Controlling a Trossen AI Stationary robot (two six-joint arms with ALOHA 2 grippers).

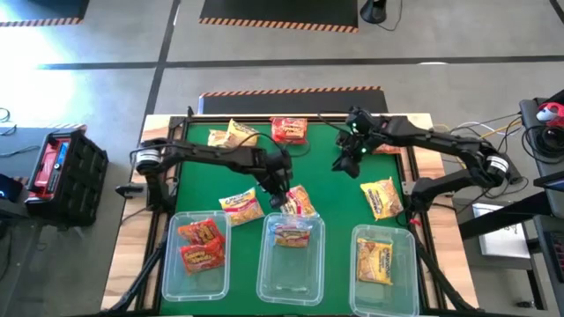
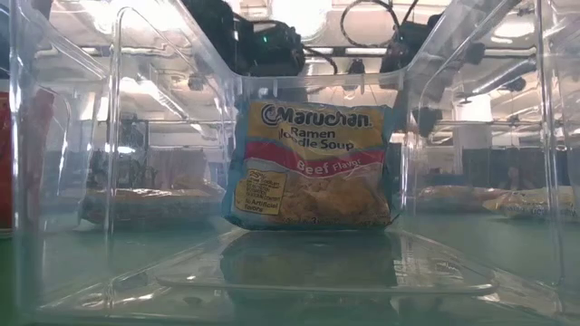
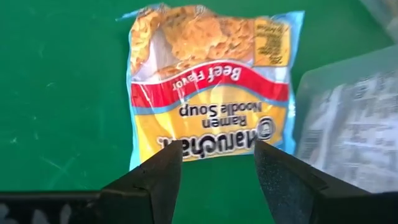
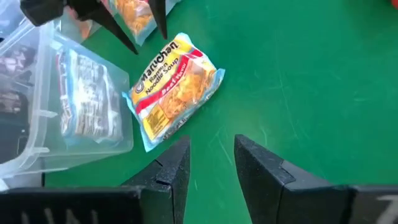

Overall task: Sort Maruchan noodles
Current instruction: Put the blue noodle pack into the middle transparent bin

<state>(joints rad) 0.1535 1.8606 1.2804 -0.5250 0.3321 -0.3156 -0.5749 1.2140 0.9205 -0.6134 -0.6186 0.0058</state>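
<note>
Maruchan noodle packets lie on the green mat (image 1: 335, 189). A yellow-and-red beef packet (image 3: 208, 87) (image 1: 300, 201) lies flat beside the middle tub (image 1: 291, 260). My left gripper (image 3: 217, 152) (image 1: 280, 195) hovers open over its printed-name end, one finger on each side, touching nothing. Another beef packet (image 1: 240, 204) lies left of it. My right gripper (image 4: 211, 149) (image 1: 345, 163) hangs open above bare mat farther back and right, with nothing between its fingers. A yellow packet (image 1: 381, 195) lies near the right edge. Four more packets (image 1: 233, 135) (image 1: 289, 129) lie at the back.
Three clear tubs stand along the near edge. The left tub (image 1: 196, 255) holds two red packets, the middle tub a beef packet (image 2: 313, 163), the right tub (image 1: 385, 260) a yellow one. Wooden table borders (image 1: 423, 176) frame the mat.
</note>
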